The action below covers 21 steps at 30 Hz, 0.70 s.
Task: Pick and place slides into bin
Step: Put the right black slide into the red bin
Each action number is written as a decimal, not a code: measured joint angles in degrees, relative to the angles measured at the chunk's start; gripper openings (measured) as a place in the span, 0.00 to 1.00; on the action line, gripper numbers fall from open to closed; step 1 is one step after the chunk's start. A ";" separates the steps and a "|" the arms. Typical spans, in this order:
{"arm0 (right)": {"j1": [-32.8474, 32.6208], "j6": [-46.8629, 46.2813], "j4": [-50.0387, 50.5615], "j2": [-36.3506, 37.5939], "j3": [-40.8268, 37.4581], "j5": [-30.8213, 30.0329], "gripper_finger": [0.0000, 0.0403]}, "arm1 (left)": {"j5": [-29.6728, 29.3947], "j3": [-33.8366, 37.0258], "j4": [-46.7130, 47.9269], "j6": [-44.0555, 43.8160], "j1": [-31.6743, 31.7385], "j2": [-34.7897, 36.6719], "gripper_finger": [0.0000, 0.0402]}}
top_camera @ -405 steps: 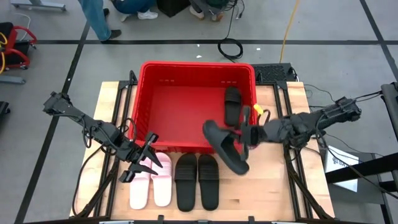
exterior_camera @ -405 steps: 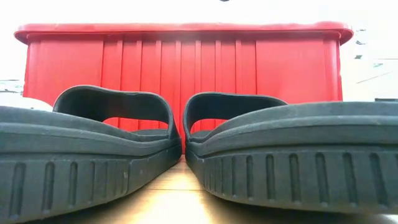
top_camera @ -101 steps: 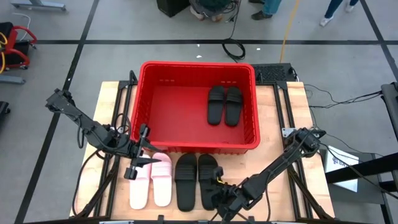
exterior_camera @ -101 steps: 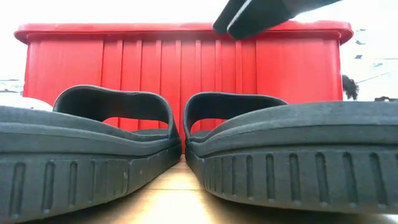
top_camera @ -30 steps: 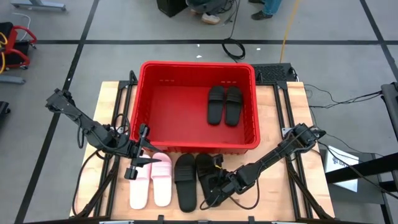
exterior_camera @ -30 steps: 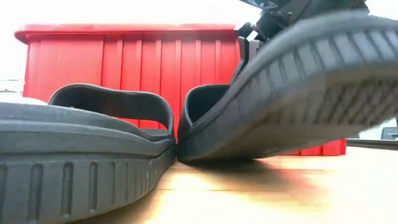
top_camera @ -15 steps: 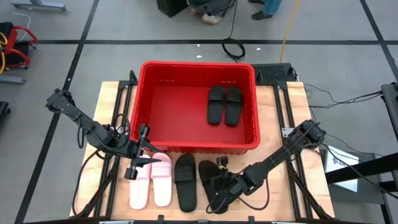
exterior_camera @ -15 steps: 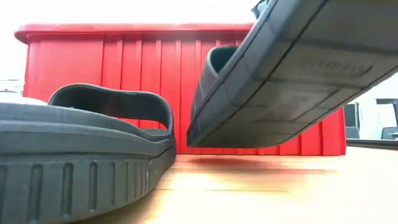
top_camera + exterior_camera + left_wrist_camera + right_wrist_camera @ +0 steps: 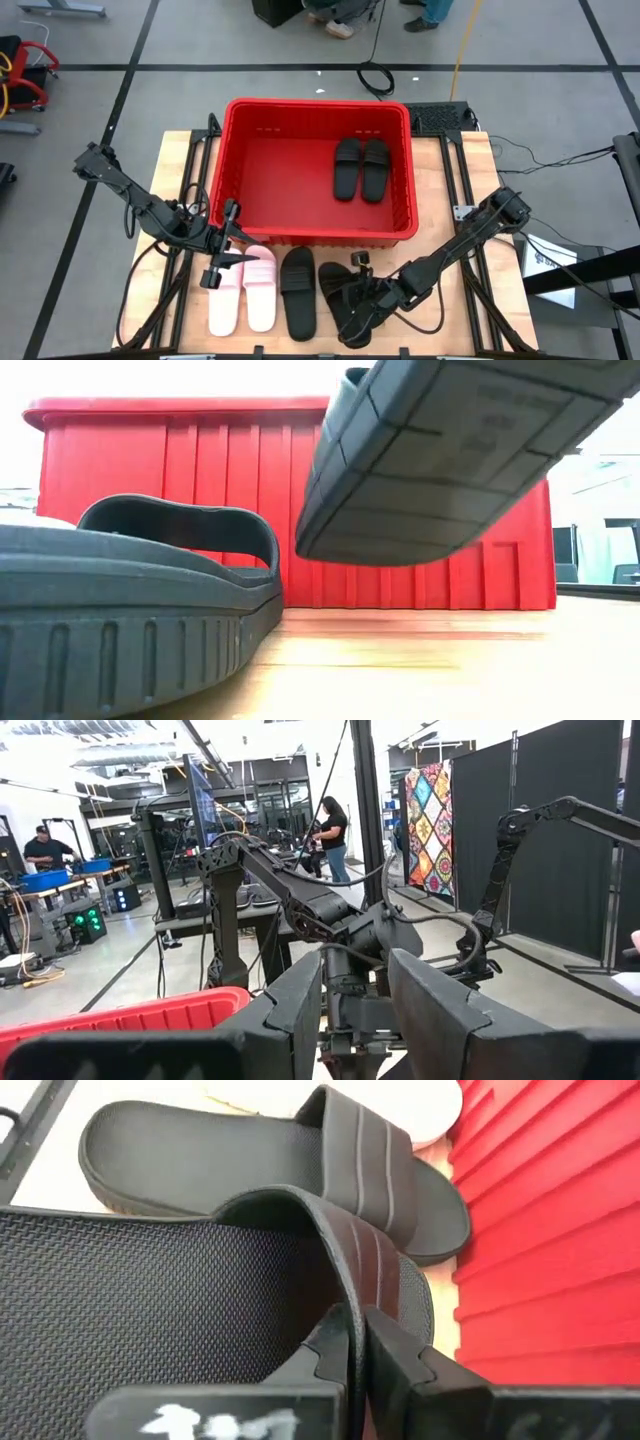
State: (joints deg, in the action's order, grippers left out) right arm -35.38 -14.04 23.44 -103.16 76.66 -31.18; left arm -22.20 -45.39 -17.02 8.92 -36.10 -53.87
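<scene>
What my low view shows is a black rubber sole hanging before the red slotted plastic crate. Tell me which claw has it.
Observer: The right claw is shut on the strap of that black rubber slide sandal, lifted near the table's front edge.
Operator: Report what's inside the red slotted plastic crate.
Observer: Two black slides, side by side at its right end.
Operator: Give me the left claw.
Observer: The left claw is open and empty, at the crate-side end of the light pink slide pair.
</scene>
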 joint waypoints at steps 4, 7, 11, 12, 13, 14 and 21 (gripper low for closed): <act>0.02 0.22 -0.88 1.18 0.00 -0.03 0.02 | 0.01 0.00 0.18 -0.41 0.00 0.00 0.32; 0.02 1.91 -3.11 1.78 0.00 0.19 0.02 | 0.01 0.00 0.57 -0.49 0.00 0.00 0.32; 0.02 5.36 -6.89 2.65 0.00 1.84 0.02 | 0.01 0.00 0.57 -0.71 -0.02 0.00 0.32; 0.02 6.28 -7.93 2.85 0.00 1.94 0.02 | 0.00 0.00 0.59 -0.71 -0.02 0.00 0.32; 0.02 7.24 -8.73 3.11 0.00 2.19 0.02 | 0.00 0.00 0.59 -0.71 -0.02 0.00 0.32; 0.02 8.10 -9.29 3.43 0.00 2.66 0.02 | 0.00 0.00 0.59 -0.73 -0.02 0.00 0.32; 0.02 13.82 -12.54 5.89 0.00 2.82 0.02 | -0.01 0.00 0.65 -0.89 -0.02 0.00 0.32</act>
State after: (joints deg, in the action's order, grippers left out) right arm -35.35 -0.22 10.90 -97.27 76.66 -28.36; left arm -22.22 -45.39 -16.36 8.03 -36.12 -53.87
